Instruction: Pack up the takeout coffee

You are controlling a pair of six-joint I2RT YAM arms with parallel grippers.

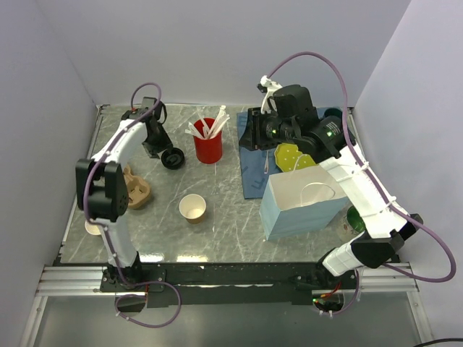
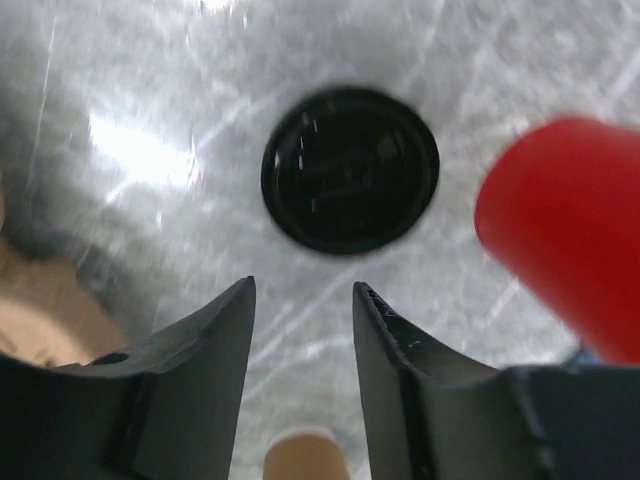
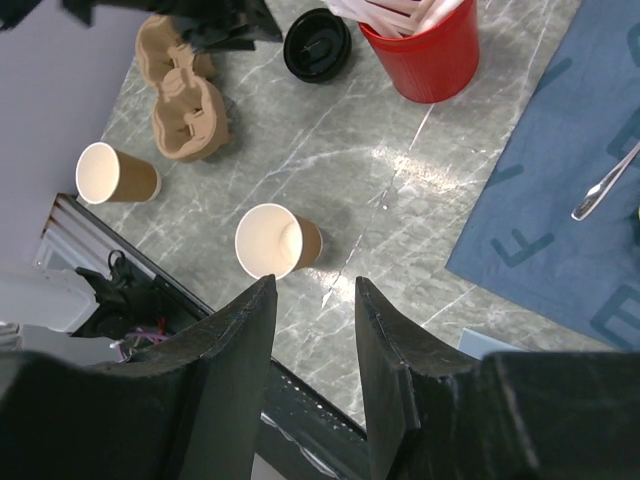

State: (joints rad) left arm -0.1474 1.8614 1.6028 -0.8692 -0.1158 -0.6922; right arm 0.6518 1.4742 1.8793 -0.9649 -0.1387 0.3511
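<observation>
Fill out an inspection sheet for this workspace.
Surface: grey marble table; blue cloth at the back, right of centre.
Job's things: loose black lid, left of the red cup; blue bag upright, open.
Clutter: lidless cup, second cup, cardboard carrier, metal utensil on the cloth.
Grippers: left gripper open, near the black lid, not touching it; right gripper open, empty.
Cables: purple cables looped off both arms.
Surroundings: pale walls.
</observation>
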